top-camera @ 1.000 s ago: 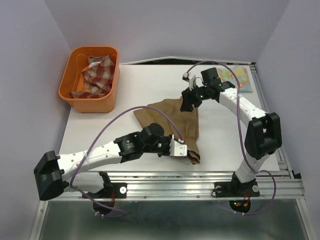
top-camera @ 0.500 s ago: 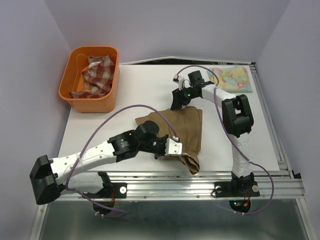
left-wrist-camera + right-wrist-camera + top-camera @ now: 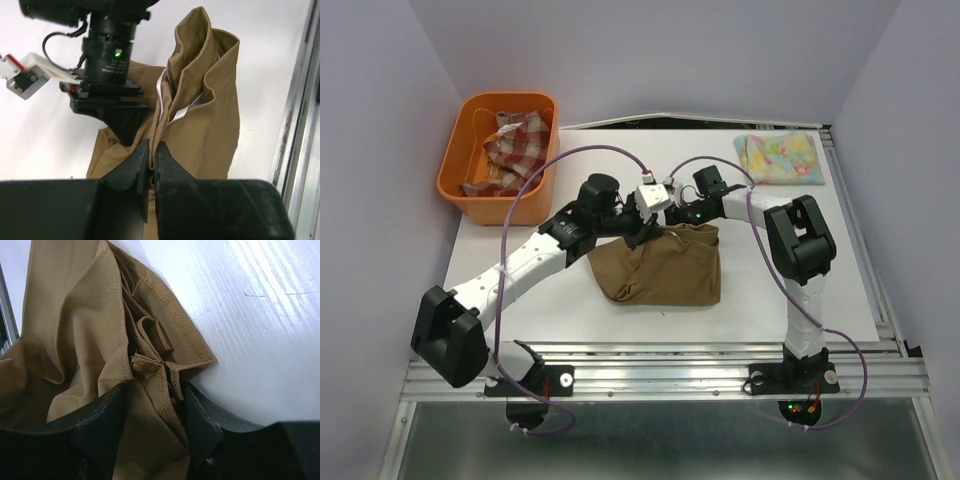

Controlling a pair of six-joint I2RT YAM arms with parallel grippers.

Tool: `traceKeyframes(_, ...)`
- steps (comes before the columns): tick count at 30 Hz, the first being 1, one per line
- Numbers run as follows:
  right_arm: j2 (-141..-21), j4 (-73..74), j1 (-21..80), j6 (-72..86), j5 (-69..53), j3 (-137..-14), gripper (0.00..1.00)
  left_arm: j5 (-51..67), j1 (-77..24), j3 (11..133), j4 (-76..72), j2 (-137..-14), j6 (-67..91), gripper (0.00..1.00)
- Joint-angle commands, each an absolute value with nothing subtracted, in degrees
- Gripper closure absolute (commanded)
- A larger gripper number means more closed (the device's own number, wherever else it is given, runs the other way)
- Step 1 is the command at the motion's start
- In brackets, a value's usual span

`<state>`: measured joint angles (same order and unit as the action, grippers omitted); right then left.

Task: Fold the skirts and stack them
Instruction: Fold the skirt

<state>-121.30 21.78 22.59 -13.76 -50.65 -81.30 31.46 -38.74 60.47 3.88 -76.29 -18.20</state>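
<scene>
- A white worktop (image 3: 620, 165) filled the middle.
- An orange plastic basket (image 3: 502, 209) sat at its far left corner.
- A silver metal rail (image 3: 660, 376) ran along its near edge.
- Pale lilac walls (image 3: 650, 50) stood behind and beside.

On the table (image 3: 620, 160), a basket (image 3: 505, 208) in the far left corner holds one skirt (image 3: 515, 140), a second skirt (image 3: 780, 157) lies in the far right corner, and a third skirt (image 3: 665, 270) lies mid-table, with the left gripper (image 3: 152, 150) and right gripper (image 3: 155, 390) side by side at its far edge.
</scene>
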Motion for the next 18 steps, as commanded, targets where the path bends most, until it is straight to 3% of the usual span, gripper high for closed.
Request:
traceKeyframes(1,-119.97,22.94,23.12,-14.68,-51.42,-79.28,0.46,32.78,-35.51,62.84,-3.94,-79.01,-15.38,1.00)
traceKeyframes(13,-121.02,25.58,23.12,-15.64,-48.96,-81.38,0.46,28.74,-30.85,55.64,-10.02,-86.22,-18.19,1.00)
traceKeyframes(18,-121.55,24.09,23.12,-9.42,-39.05,-83.58,0.35,25.85,-30.32,56.42,-11.34,-91.05,-19.07,1.00)
